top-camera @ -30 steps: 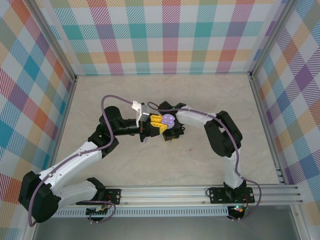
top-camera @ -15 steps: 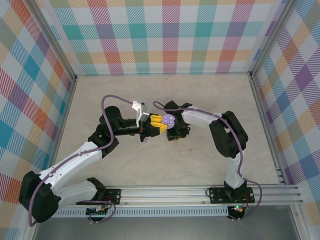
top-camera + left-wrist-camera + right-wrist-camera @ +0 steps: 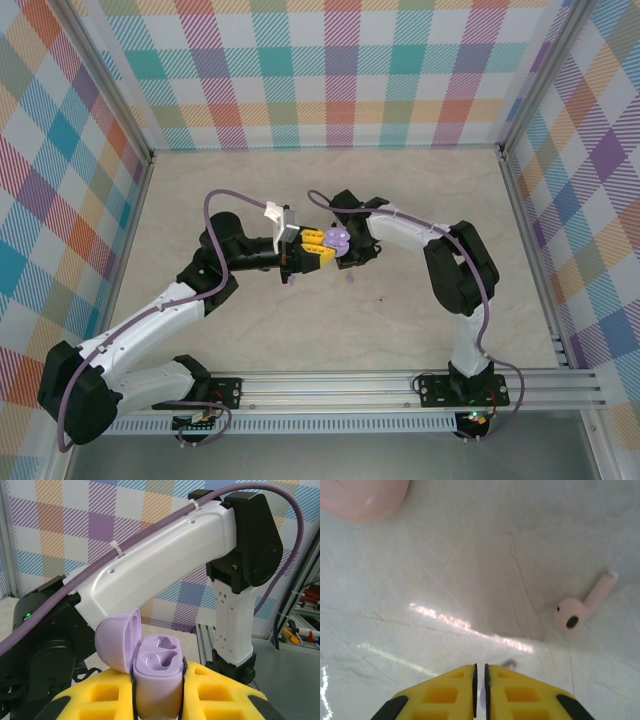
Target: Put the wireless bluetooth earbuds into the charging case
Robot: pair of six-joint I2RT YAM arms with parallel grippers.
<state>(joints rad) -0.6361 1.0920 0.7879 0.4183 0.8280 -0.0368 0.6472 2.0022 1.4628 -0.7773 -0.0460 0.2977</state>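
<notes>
The purple charging case [image 3: 156,656] stands upright between the yellow fingers [image 3: 220,692] of my left gripper [image 3: 158,690], which is shut on it. Its lid [image 3: 117,640] is swung open to the left and both sockets are empty. From above, the case [image 3: 337,239] is held mid-table by the left gripper [image 3: 328,244]. My right gripper [image 3: 352,254] is just right of it. In the right wrist view the gripper [image 3: 480,669] is almost shut, with a purple sliver of an earbud [image 3: 481,697] between its pads. The other earbud [image 3: 572,614] lies on the table [image 3: 350,279].
The right arm's white link [image 3: 165,555] crosses close behind the case. A pinkish rounded shape [image 3: 365,495] sits at the top left of the right wrist view. Checked walls and aluminium rails [image 3: 400,385] ring the pale table [image 3: 300,330].
The right gripper has drawn back towards the far side and lifted, uncovering the earbud that lies on the table. The left gripper and the case have held still.
</notes>
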